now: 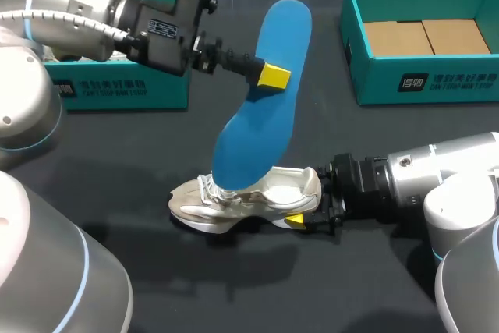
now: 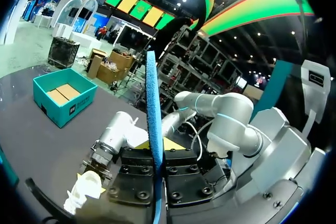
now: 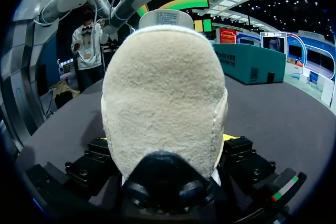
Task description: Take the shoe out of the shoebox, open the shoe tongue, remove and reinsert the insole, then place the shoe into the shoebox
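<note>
The shoe sits on the desk, its heel pinched in my right claw. My right wrist view shows only that fuzzy heel filling the space between the fingers. The insole stands tilted, its lower end still in the air well above the shoe. The head view shows its broad blue face. My left wrist sees it only as a thin edge, clamped in my left claw.
</note>
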Controlling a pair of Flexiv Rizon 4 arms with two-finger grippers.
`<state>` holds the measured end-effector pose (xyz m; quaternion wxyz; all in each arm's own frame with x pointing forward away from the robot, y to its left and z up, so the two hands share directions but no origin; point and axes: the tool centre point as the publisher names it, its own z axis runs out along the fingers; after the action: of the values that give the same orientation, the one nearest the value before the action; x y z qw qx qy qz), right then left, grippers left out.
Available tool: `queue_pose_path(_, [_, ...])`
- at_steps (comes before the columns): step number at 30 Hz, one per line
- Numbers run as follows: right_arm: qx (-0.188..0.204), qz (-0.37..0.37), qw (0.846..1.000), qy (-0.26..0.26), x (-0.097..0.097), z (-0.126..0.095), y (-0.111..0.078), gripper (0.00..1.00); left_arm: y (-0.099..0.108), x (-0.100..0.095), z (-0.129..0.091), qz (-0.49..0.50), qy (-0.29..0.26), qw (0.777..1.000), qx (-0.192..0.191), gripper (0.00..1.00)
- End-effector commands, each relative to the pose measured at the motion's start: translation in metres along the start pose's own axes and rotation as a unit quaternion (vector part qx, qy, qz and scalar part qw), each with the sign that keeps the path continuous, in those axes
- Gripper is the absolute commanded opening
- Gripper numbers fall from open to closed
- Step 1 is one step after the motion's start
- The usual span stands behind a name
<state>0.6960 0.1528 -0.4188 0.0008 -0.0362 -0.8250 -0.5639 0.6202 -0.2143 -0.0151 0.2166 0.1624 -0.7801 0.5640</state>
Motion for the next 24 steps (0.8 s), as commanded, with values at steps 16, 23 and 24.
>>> queue_pose_path(16, [0.002,0.000,1.000,0.000,0.000,0.002,-0.002,0.00,0.009,0.036,-0.027,0.013,0.004,0.996,0.086,0.00])
queue_pose_path(23, [0.002,0.000,1.000,0.000,0.000,0.002,-0.002,0.00,0.007,0.044,-0.032,0.024,0.003,0.996,0.084,0.00])
queue_pose_path(24, [0.002,0.000,1.000,0.000,0.000,0.002,-0.002,0.00,0.007,0.044,-0.032,0.025,0.003,0.996,0.083,0.00])
